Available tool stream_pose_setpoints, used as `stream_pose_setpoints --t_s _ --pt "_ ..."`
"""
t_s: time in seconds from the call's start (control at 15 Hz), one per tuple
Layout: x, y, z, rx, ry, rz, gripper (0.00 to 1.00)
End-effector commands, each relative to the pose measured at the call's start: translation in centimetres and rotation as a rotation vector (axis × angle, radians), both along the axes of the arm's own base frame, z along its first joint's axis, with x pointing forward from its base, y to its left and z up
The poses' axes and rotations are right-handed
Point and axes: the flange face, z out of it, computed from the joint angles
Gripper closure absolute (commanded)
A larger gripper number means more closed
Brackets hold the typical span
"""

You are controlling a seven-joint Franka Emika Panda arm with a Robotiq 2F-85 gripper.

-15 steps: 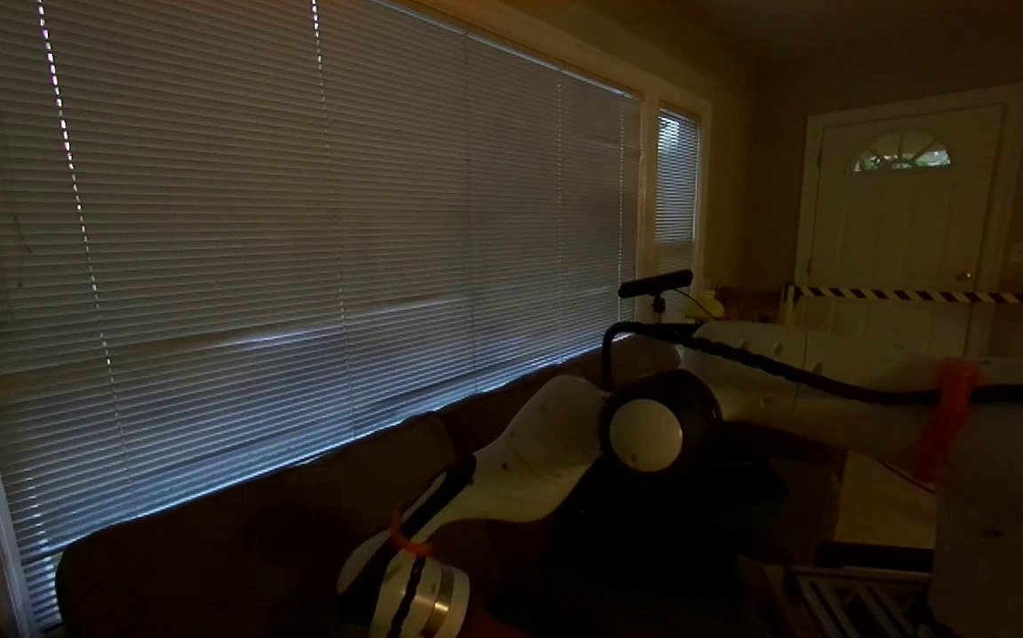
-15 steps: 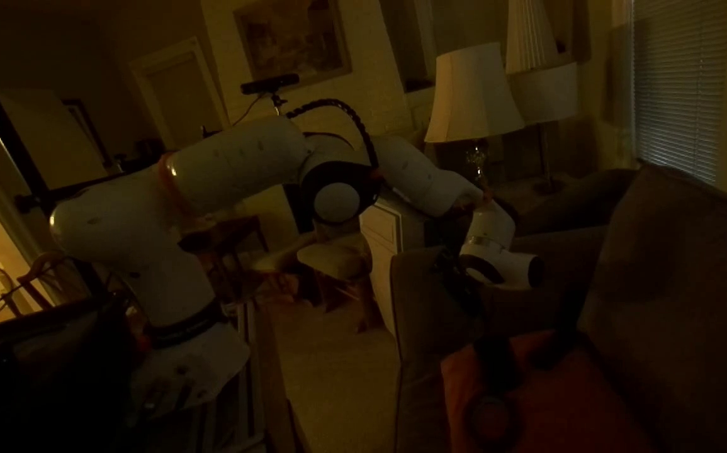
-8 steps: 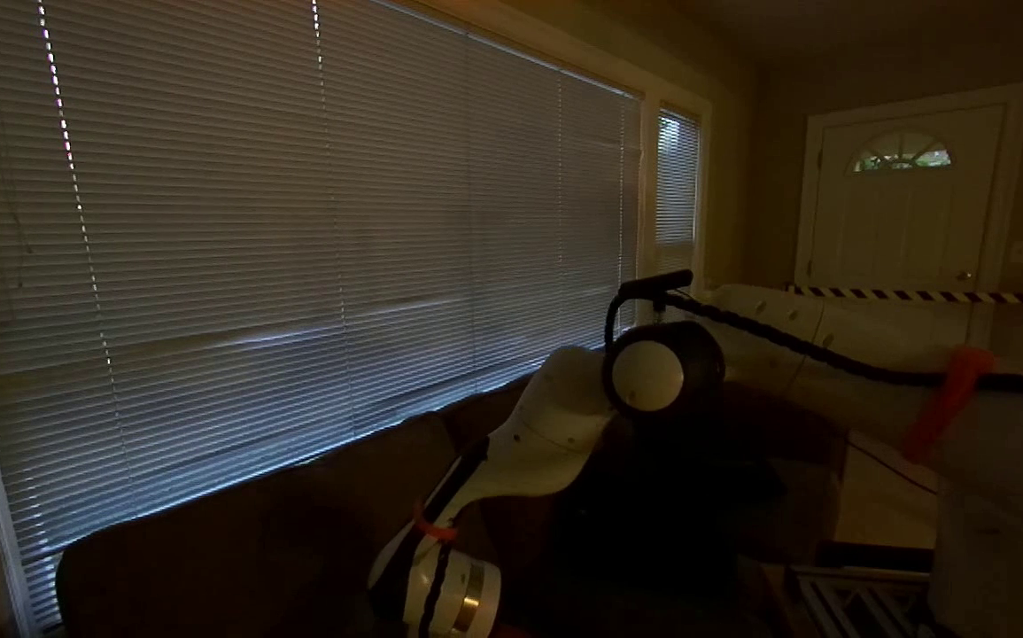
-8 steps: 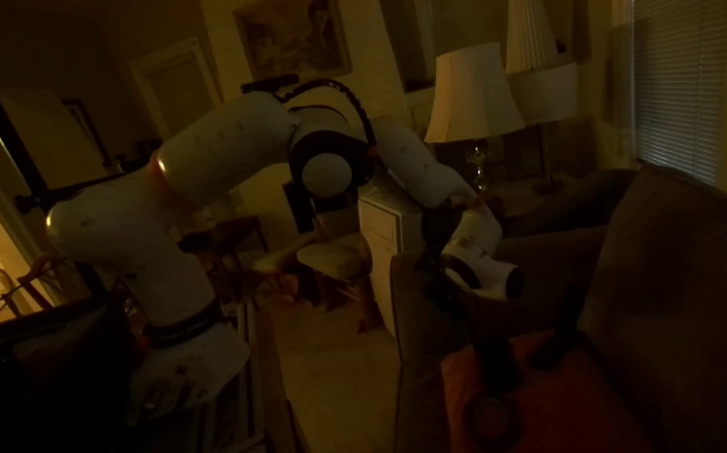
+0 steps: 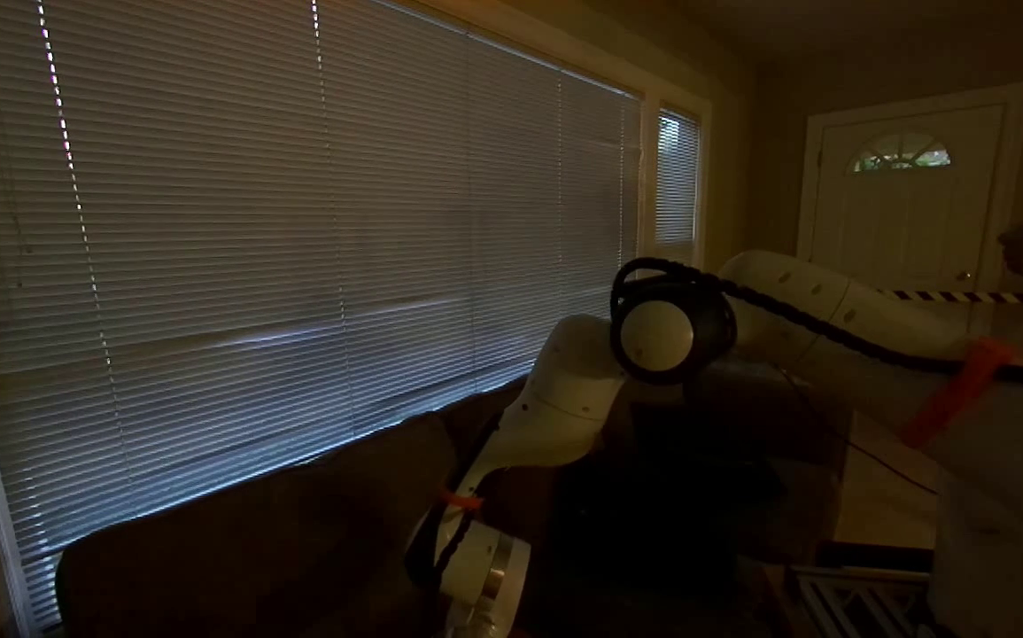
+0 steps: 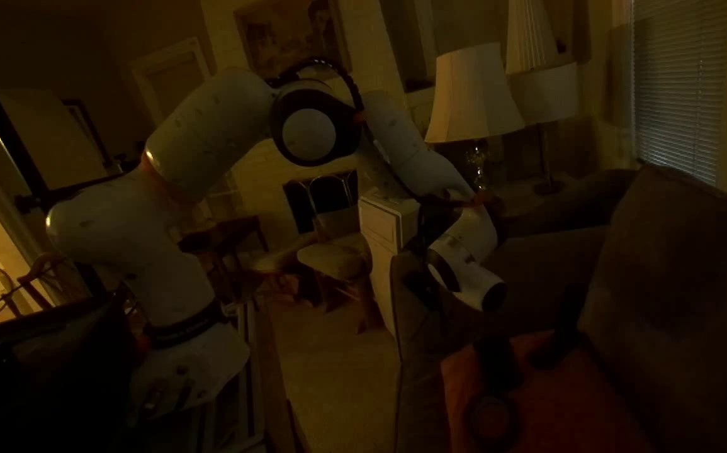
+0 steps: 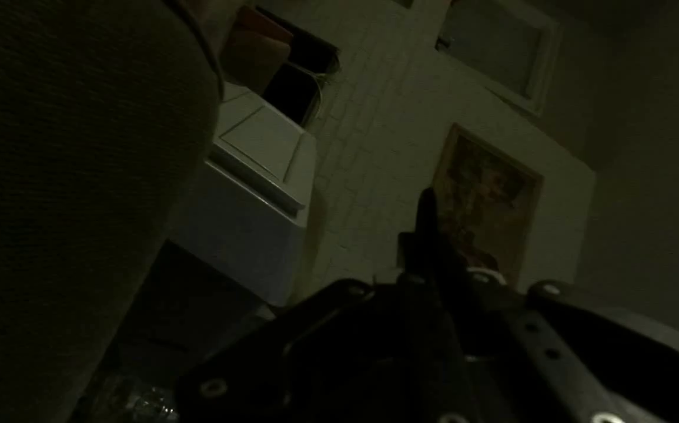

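Observation:
In the wrist view my gripper (image 7: 427,205) comes up from the bottom, its dark fingers together at the tips with nothing seen between them. It is shut. Brown couch fabric (image 7: 69,176) fills the left of that view, and a white cabinet (image 7: 268,141) stands beyond it. In an exterior view the white wrist of the arm (image 6: 464,270) hangs over the couch, above and behind an orange cushion or cloth (image 6: 552,396). Dark objects (image 6: 495,362) lie on the orange surface; they are too dim to name. The gripper is barely discernible there against the dark couch.
A table lamp (image 6: 473,94) stands behind the arm and a chair (image 6: 338,258) beside the cabinet. A framed picture (image 7: 489,202) hangs on the brick wall. Window blinds (image 5: 298,266) run behind the couch back (image 5: 298,505). The room is very dark.
The arm's elbow has risen and drawn back toward its base. The wrist has also shifted toward the base, rising somewhat in an exterior view. The couch and the things on it stay put.

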Motion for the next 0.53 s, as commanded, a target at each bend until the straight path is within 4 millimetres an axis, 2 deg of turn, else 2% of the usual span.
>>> stream_pose_setpoints --t_s 0.0,0.33,0.4,0.47 --pt "-1.1 -2.3 2.7 0.107 0.118 -0.029 0.99" --pt "-2.2 -7.2 4.1 0.171 0.290 -0.080 0.99" --pt "-1.5 -6.1 3.2 0.154 0.221 -0.043 0.94" --pt "-1.7 -7.1 3.3 0.153 0.246 -0.057 0.94"
